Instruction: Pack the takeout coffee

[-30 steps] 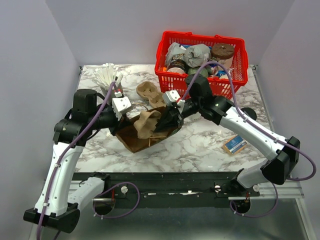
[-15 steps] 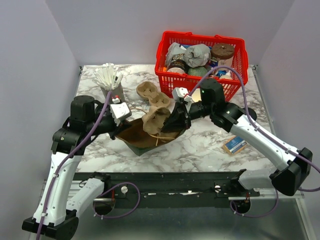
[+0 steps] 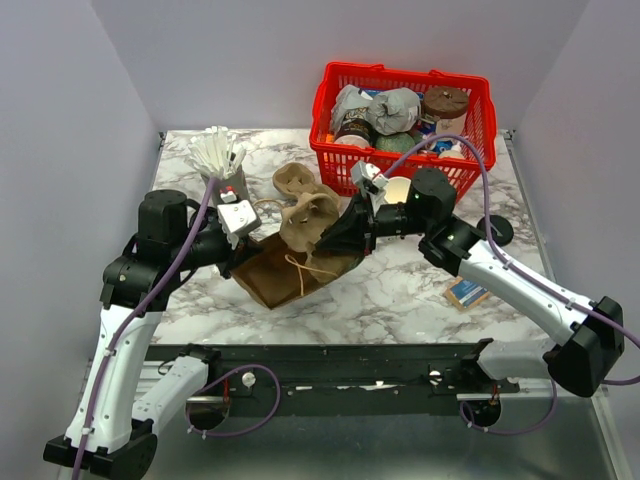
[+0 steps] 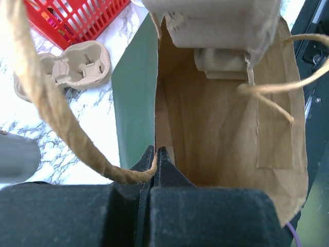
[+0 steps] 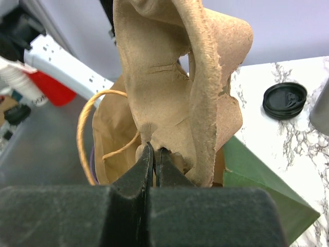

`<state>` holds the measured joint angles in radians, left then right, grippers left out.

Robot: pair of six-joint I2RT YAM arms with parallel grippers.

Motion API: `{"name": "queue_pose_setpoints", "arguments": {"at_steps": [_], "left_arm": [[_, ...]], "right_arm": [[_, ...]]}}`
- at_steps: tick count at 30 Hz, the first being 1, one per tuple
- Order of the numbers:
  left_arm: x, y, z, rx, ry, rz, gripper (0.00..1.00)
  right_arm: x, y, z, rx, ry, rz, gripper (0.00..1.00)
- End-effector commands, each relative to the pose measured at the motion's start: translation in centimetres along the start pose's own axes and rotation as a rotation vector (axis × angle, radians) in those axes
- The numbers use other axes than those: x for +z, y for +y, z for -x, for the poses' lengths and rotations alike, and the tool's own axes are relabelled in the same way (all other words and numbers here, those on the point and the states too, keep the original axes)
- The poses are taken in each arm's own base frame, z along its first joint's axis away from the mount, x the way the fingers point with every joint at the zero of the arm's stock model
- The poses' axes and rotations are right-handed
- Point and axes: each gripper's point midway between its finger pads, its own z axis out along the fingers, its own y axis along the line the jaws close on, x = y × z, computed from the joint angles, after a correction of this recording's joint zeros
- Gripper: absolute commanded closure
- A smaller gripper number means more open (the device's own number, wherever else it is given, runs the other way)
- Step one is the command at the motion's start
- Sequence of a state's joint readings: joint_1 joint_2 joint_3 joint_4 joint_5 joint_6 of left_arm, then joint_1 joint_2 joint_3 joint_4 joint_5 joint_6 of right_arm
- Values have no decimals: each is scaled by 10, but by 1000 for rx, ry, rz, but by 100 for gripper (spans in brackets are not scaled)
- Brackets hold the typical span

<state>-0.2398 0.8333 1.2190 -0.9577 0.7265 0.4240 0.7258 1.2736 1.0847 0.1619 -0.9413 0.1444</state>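
Note:
A brown paper bag (image 3: 285,275) with twine handles is held tilted over the marble table, its mouth open. My left gripper (image 3: 240,255) is shut on the bag's rim (image 4: 157,154), beside a handle's root. The bag's inside (image 4: 221,118) is bare. My right gripper (image 3: 342,235) is shut on a pulp cup carrier (image 3: 310,218), pinching its lower edge (image 5: 154,146). The carrier (image 5: 175,77) hangs over the bag's mouth (image 5: 110,134) and shows at the top of the left wrist view (image 4: 216,25). A second carrier (image 3: 293,180) lies on the table behind.
A red basket (image 3: 400,155) full of packets and jars stands at the back right. A holder of white sticks (image 3: 215,155) stands back left. A black lid (image 3: 495,230) and a small packet (image 3: 468,292) lie to the right. A white round cup top (image 3: 397,188) shows behind my right arm.
My right gripper has moved the carrier slightly up and toward the back. The bag has tipped and shifted in my left gripper's hold.

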Motion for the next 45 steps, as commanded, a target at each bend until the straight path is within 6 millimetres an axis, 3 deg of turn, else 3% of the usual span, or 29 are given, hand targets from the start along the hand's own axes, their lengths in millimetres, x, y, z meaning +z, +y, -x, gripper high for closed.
{"name": "queue_pose_setpoints", "arguments": {"at_steps": [1,3,9,13,18,20,21,22,25,31,33,39,45], "left_arm": [[-2,-4,23,13,-75,-19,100],[-4,-4,30,8,-89,-20,100],[-6,-1,41,-1,-108,-9,100],[-6,-1,42,-7,-111,-5,100],[-4,1,38,9,-107,-6,100],[-2,0,37,10,-108,-12,100],[0,-3,37,12,-113,-36,100],[0,-6,37,17,-116,-53,100],[1,-14,38,27,-115,-108,100],[3,-39,32,15,-78,-225,100],[4,-45,31,-5,-74,-253,100],[3,-47,27,25,-44,-257,100],[7,-54,25,49,-24,-293,100]], "right_arm": [[6,-13,15,15,-39,-88,99],[9,-15,12,-47,-21,-79,99],[15,-22,-34,-175,153,-41,99],[17,-5,-54,-233,226,55,99],[16,4,-57,-299,269,123,99],[13,7,-69,-318,322,155,99],[14,5,-62,-367,328,164,99],[12,6,-76,-319,380,177,99],[10,3,-86,-295,459,167,99],[7,8,-94,-289,552,136,99],[10,12,-86,-325,552,140,99],[15,20,-66,-377,587,135,99],[11,26,-79,-243,729,117,99]]}}
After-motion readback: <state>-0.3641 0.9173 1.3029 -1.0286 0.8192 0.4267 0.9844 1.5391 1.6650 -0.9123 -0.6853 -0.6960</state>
